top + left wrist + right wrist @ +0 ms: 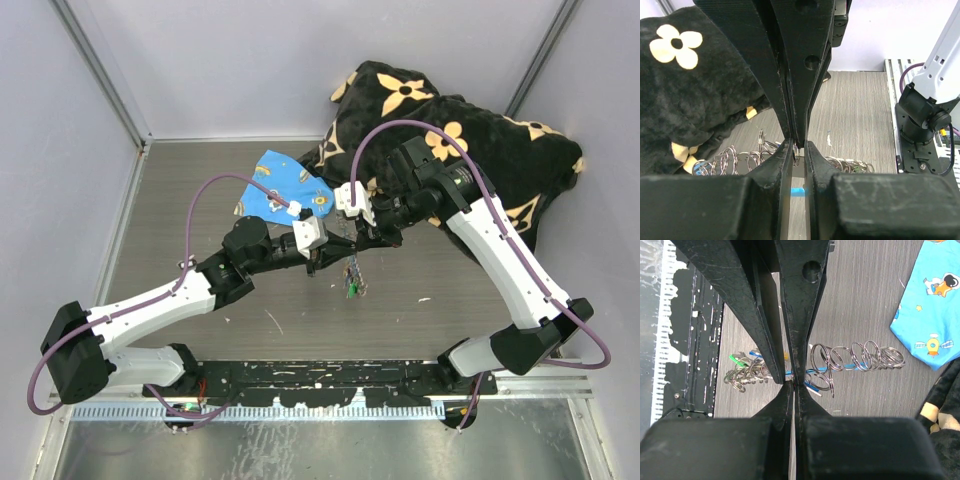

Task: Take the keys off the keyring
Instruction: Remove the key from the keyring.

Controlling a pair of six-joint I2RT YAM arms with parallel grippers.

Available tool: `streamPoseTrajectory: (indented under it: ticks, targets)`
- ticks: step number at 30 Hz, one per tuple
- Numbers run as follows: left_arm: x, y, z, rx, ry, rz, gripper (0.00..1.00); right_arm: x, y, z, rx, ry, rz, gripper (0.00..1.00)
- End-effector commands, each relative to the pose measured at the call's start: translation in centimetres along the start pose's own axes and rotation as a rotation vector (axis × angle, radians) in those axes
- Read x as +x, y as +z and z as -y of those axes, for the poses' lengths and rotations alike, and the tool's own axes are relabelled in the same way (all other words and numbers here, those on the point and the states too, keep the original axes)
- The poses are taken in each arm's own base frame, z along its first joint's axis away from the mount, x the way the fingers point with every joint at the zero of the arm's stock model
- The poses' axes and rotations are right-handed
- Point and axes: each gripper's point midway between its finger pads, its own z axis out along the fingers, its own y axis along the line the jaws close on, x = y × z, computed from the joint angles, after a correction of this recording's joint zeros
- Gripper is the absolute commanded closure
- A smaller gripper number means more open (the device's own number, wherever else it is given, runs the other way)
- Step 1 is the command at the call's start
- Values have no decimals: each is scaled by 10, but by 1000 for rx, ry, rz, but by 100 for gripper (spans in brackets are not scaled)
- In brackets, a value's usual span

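Both grippers meet tip to tip over mid-table, on the keyring (855, 357).

- Left gripper (798, 147): fingers pinched to a sliver, a bit of thin wire between them. Reads as clamped on the keyring.
- Right gripper (792, 385): fingers pressed together right where the ring coils cross. Looks like it is gripping the keyring too, but the contact is hidden by its own fingers.
- Keyring: a run of silvery coils trailing out either side of the fingertips, with the light-blue piece (797, 191) just beneath them. Can't tell whether it rests on the table or hangs clear.
- Keys (736, 359): bunched at one end of the coils, green head showing. None looks off yet.

Step, as I judge it: holding the ring two-handed, ahead of working the first key off. Early in the task.

Next move needs one gripper to anchor the ring. The other has to re-grip a single key head and walk it around the coil to the open end. Parts are tiny against the fingers, so slip and tangling are the risks.

Surface: grey wood-grain table (180, 200), some white scuffs. Blue printed cloth (280, 190) lies behind the grippers, and a black floral blanket (470, 140) is heaped at the far right. Pale walls (60, 150) enclose three sides.
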Motion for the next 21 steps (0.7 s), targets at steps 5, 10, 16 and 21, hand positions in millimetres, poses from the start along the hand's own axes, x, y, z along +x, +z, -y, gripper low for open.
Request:
streamPoseTrajectory:
  ticks: [5,10,16,21]
  targets:
    - [-26,0,-5,-13,50,45,100,-23,-8,-1,13,-60,77,99]
    - [-27,-2,-2,2,60,39,100,-22,-9,-3,8,-68,76,99]
    - [-34,-4,-1,-7,33,67,100,-25,-8,-3,12,-59,93,98]
    - [-48,-11,-9,-77,-3,122,100,-26,-6,-4,0,-37,120,92]
